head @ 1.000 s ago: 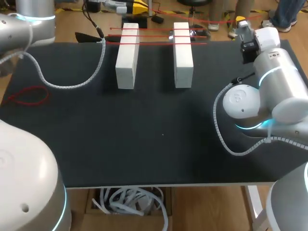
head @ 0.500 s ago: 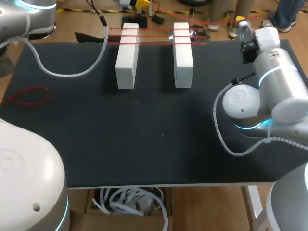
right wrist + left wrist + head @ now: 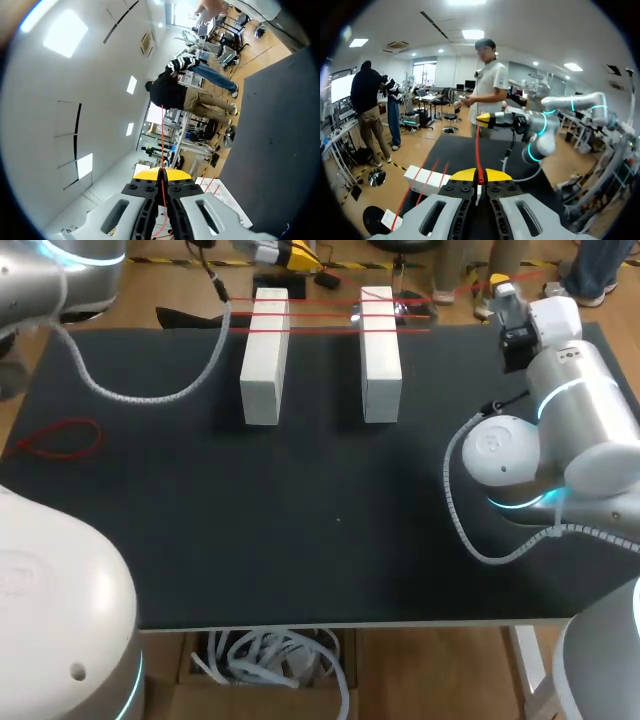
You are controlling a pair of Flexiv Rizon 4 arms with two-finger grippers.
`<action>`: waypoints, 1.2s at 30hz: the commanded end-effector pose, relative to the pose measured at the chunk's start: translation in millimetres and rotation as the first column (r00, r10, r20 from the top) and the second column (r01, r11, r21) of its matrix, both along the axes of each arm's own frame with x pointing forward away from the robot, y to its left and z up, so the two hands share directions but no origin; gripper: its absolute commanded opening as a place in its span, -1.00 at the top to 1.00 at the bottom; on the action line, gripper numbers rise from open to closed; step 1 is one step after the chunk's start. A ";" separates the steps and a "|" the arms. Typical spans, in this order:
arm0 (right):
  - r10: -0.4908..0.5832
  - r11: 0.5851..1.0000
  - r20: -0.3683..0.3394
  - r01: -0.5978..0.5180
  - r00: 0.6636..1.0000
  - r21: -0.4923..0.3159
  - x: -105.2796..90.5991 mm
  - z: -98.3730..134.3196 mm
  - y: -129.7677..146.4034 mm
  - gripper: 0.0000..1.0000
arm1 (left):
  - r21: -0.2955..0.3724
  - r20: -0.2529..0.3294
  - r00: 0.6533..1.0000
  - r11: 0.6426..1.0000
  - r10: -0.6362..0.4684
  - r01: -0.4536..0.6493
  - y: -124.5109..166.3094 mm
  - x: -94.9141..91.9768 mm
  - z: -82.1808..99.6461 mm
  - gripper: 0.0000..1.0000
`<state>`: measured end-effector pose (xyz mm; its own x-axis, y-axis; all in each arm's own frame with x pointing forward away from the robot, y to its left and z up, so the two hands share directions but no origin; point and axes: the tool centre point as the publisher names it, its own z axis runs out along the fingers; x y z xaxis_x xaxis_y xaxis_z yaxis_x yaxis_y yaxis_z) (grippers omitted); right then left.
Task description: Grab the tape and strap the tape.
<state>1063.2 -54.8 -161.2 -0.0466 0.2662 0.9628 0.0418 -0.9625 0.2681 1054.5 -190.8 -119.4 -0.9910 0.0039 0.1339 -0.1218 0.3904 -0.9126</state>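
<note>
Thin red tape [image 3: 320, 312] runs in several strands across the far ends of two white blocks [image 3: 263, 355] [image 3: 380, 350] on the black table [image 3: 300, 520]. My left gripper [image 3: 297, 254] is beyond the table's far edge, behind the left block. In the left wrist view this gripper [image 3: 479, 176] is shut on the red tape [image 3: 477, 150], which stretches ahead to my right gripper [image 3: 484, 118]. My right gripper [image 3: 497, 282] hangs past the far right corner. In its own view the right gripper [image 3: 162, 175] is shut on the tape [image 3: 162, 140].
A loose loop of red tape [image 3: 58, 438] lies near the table's left edge. The left arm's white cable [image 3: 150, 395] drapes over the far left of the table. My right arm's elbow [image 3: 510, 455] stands over the right side.
My left arm has shifted a little to the right behind the far edge, and its cable has swung with it. The right arm and the blocks have not moved.
</note>
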 end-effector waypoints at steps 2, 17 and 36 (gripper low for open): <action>0.000 1.000 -0.007 0.000 1.000 -0.001 -0.1 2.2 0.0 1.00 | 0.309 -0.100 0.994 0.948 -0.051 0.080 -23.1 13.5 7.5 1.00; 0.000 1.000 -0.007 0.000 1.000 -0.001 -0.1 2.2 0.0 1.00 | 0.498 -0.099 0.993 0.861 -0.056 0.099 -48.1 13.3 10.1 1.00; 0.000 1.000 -0.007 0.000 1.000 -0.001 -0.1 2.2 0.0 1.00 | 0.556 -0.105 0.992 0.823 -0.069 0.116 -56.5 9.2 3.4 1.00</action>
